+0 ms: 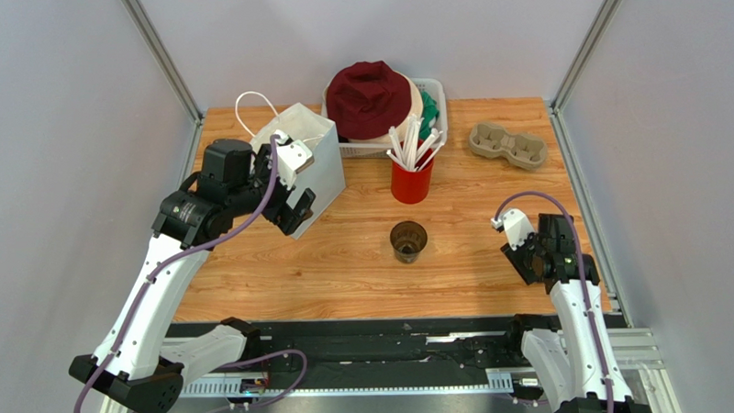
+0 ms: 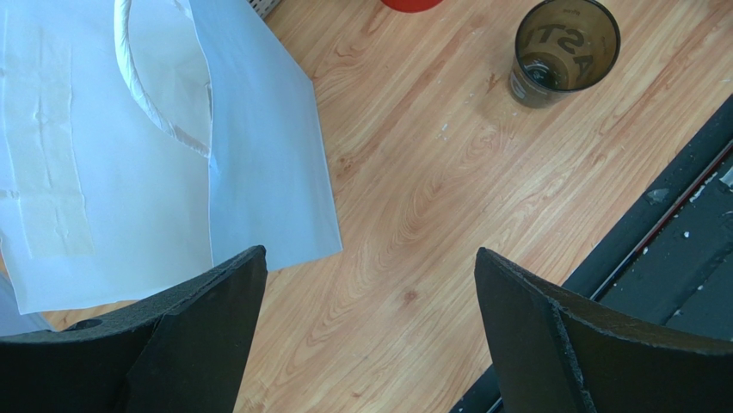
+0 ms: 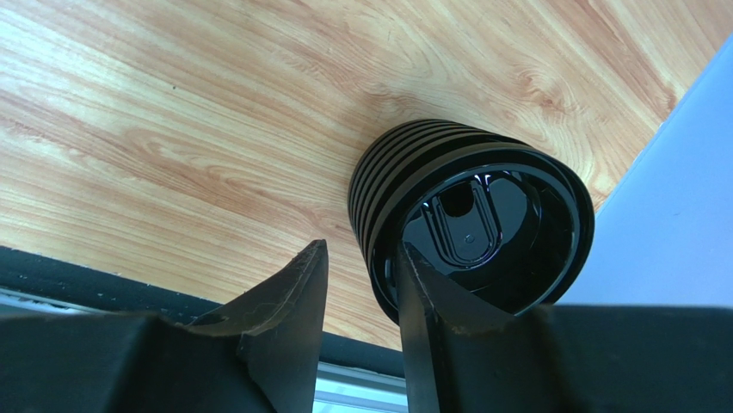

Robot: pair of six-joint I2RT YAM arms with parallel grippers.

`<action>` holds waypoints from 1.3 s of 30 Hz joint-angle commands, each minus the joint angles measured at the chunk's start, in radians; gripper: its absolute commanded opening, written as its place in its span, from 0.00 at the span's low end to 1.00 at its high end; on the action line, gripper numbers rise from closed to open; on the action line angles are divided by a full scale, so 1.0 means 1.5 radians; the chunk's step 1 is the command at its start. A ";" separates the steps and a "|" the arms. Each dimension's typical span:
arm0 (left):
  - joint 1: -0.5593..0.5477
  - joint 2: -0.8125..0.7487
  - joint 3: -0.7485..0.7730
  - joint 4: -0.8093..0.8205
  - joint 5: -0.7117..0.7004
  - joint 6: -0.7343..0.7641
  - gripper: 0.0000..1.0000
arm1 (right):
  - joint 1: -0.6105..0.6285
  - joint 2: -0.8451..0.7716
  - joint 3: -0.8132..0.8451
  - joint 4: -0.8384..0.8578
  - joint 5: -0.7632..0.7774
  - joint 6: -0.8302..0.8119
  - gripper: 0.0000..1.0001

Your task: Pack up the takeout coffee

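Observation:
The takeout coffee cup [image 1: 409,241] [image 2: 563,52] stands upright and lidless at the middle of the table, dark brown with lettering showing through its wall. My left gripper [image 1: 297,205] [image 2: 370,258] hangs open with nothing between its fingers, at the near corner of a white paper bag [image 1: 305,158] [image 2: 258,155]. My right gripper [image 1: 526,261] [image 3: 363,248] is low at the table's right side, over a stack of black ringed lids [image 3: 469,219]. Its jaws are narrow and straddle the stack's rim. One finger [image 3: 430,301] lies inside the top lid. The other finger [image 3: 297,292] stands apart from the outside.
A red cup [image 1: 412,179] full of white straws stands behind the coffee cup. At the back, a white basket [image 1: 436,94] holds a maroon hat [image 1: 369,96]. A cardboard cup carrier [image 1: 507,145] lies at the back right. The side wall [image 3: 671,189] is close beside the lids.

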 commanded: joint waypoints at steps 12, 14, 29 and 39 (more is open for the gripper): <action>0.003 -0.007 -0.004 0.023 0.015 -0.018 0.99 | -0.020 0.021 0.072 0.007 -0.004 0.037 0.15; 0.003 -0.007 -0.005 0.023 0.015 -0.019 0.98 | -0.021 0.028 0.071 0.014 -0.001 0.039 0.11; 0.003 -0.007 -0.009 0.025 0.024 -0.020 0.98 | -0.024 0.018 0.095 0.017 0.009 0.063 0.30; 0.003 -0.006 -0.009 0.026 0.026 -0.023 0.98 | -0.027 0.019 0.093 0.018 0.016 0.066 0.48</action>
